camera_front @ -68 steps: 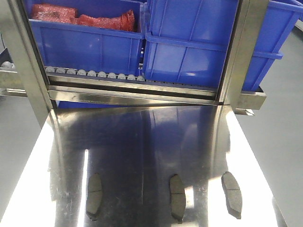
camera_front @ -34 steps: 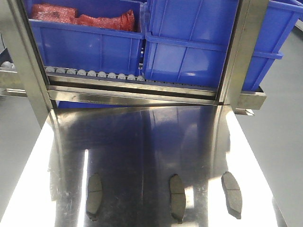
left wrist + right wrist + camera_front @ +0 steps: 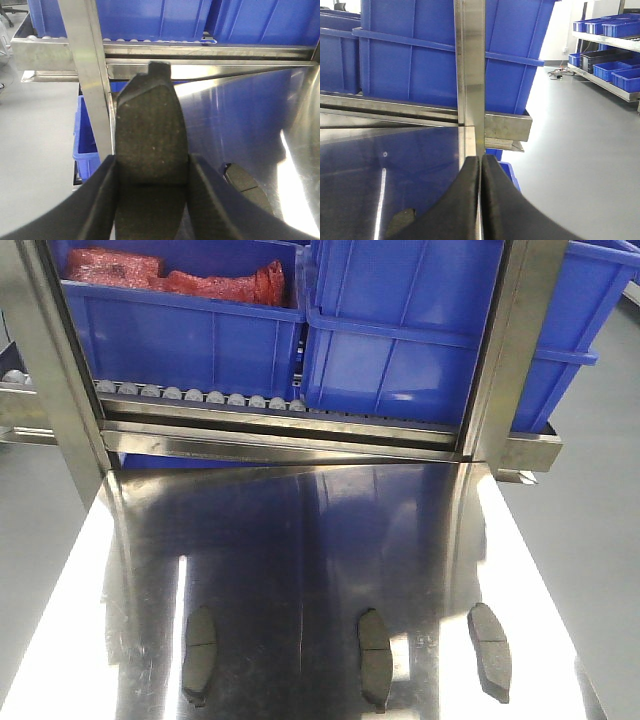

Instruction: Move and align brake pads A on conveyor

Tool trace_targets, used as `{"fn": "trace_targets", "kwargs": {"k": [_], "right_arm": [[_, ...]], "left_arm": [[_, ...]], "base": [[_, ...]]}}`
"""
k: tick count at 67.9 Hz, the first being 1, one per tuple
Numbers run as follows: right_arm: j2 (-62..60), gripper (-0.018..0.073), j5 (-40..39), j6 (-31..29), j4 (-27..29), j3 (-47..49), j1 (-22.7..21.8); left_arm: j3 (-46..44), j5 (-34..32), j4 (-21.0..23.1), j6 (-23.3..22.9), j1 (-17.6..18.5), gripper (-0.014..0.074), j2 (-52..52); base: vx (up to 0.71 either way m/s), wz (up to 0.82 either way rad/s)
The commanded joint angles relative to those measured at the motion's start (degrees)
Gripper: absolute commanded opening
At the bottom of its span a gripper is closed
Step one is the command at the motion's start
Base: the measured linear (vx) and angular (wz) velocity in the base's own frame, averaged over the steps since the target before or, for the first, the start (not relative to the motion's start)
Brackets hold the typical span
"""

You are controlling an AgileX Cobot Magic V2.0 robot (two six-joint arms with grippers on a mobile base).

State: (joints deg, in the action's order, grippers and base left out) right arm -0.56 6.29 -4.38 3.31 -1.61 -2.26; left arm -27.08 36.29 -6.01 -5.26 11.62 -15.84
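Note:
Three brake pads A lie on the shiny steel tabletop [image 3: 300, 540] near its front edge: one at the left [image 3: 199, 652], one in the middle [image 3: 375, 657] and one at the right [image 3: 490, 650]. My left gripper [image 3: 152, 162] is shut on a fourth brake pad [image 3: 150, 125], which sticks out forward between the fingers, held above the table's left edge. Another pad [image 3: 245, 182] lies below and to the right of it. My right gripper [image 3: 480, 160] is shut with nothing in it, over the table's right edge, with a pad [image 3: 400, 221] to its lower left. The conveyor is behind the table.
Large blue bins [image 3: 400, 330] stand on a rack behind the table, one holding red parts [image 3: 170, 275]. A row of small grey rollers [image 3: 200, 395] runs under them. Steel uprights [image 3: 90, 75] [image 3: 470, 75] rise at the table's back corners. Grey floor lies on both sides.

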Motion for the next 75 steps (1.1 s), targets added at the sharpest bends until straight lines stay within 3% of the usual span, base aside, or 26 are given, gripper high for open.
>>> {"fn": "trace_targets", "kwargs": {"k": [1,49,61,75], "right_arm": [[-0.75,-0.0007,-4.17,-0.01,-0.26,-0.67,-0.44],[-0.75,-0.0007,-4.36,-0.01,0.05,-0.41,-0.44],[-0.43,-0.0007,-2.64,0.12,2.89,3.75,-0.44],[5.7,0.0004,3.39,0.61,2.56,11.65,-0.44]], "left_arm": [[-1.65,-5.24,-0.35,0.19,0.2,-0.0007,-0.35],[-1.65,-5.24,-0.35,0.19,0.2,-0.0007,-0.35],[-1.65,-5.24,-0.35,0.19,0.2,-0.0007,-0.35],[-1.65,-5.24,-0.29,0.19,0.2,-0.0007,-0.35]], "base": [[0.0,0.0],[0.0,0.0],[0.0,0.0],[0.0,0.0]]}}
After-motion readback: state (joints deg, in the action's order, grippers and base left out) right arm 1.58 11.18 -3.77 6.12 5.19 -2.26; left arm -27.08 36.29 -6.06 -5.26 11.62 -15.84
